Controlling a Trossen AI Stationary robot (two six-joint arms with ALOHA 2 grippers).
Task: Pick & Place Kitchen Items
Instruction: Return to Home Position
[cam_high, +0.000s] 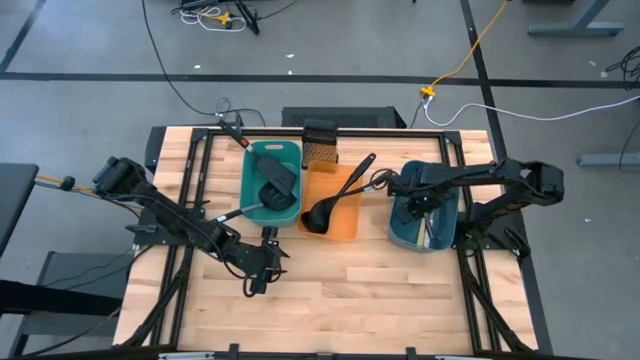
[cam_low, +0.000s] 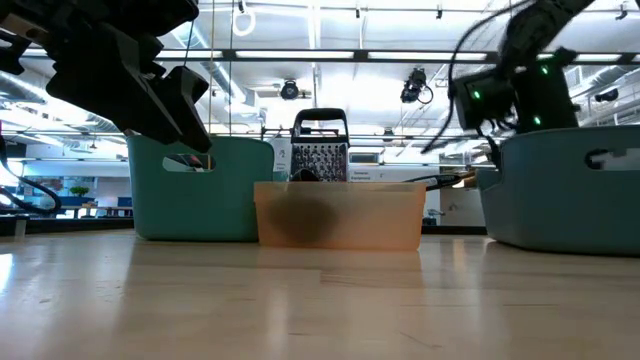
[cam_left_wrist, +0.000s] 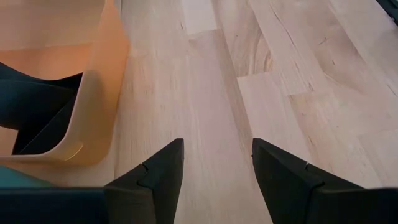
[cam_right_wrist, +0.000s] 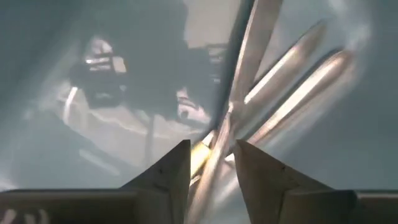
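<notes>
My right gripper (cam_high: 413, 206) reaches down into the blue tray (cam_high: 446, 236) and is closing on a silvery cutlery piece (cam_right_wrist: 245, 56); more silvery pieces (cam_right_wrist: 298, 81) lie on the tray's floor. My left gripper (cam_high: 262, 262) hangs open and empty over bare table, in front of the teal tray (cam_high: 250, 190), and it also shows in its own wrist view (cam_left_wrist: 217, 165). Two black-headed spatulas (cam_high: 277, 180) lie in the teal tray. Two black ladles (cam_high: 318, 215) lie in the orange tray (cam_high: 345, 228), their handles resting on its right rim. My right gripper is closing on the silvery piece's handle (cam_right_wrist: 225, 134) with its two fingers, which come from above, pointing down into the blue tray. The handle runs slantwise through the narrow gap. Whether the piece is clear of the tray's floor cannot be told.
A box grater stands behind the orange tray at the table's far edge. Bare wood (cam_high: 350, 290) lies across the table's near half. The orange tray's corner (cam_left_wrist: 93, 124) is close beside my left gripper.
</notes>
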